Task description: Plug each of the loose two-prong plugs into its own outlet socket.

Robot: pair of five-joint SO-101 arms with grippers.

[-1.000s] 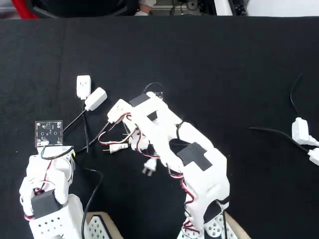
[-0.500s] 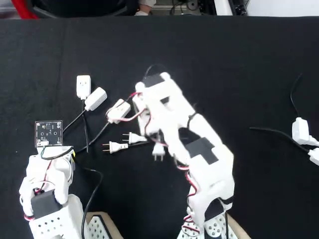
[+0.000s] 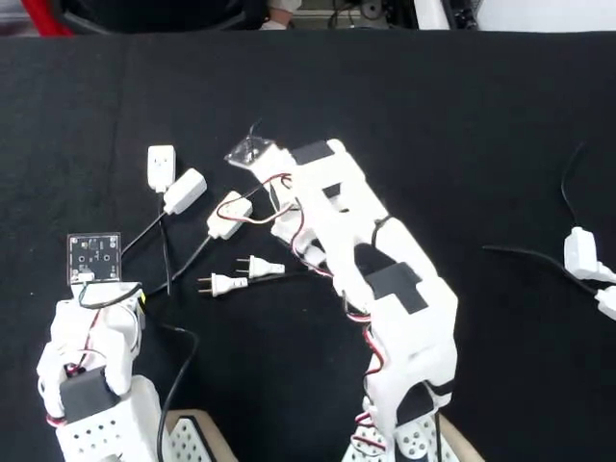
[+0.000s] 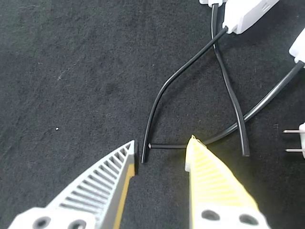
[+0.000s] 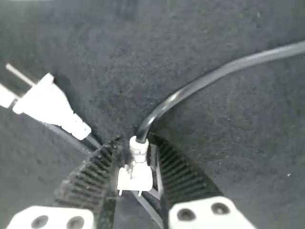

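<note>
R gripper (image 5: 135, 143) pinching 1 plug (image 5: 135, 177); L gripper (image 4: 162, 143) spread; 2 loose plugs (image 3: 223, 284), 3 sockets (image 3: 185, 191) nearby.

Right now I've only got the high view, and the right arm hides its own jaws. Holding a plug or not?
Observer: Yes. In the right wrist view the right jaws are shut on a small white two-prong plug, its black cable trailing out ahead.
Operator: Prongs facing where?
Observer: Back toward the wrist camera, away from the jaw tips.
Operator: And the left jaws?
Observer: Open, gripping nothing, tips either side of a thin black cable end on the black cloth.
</note>
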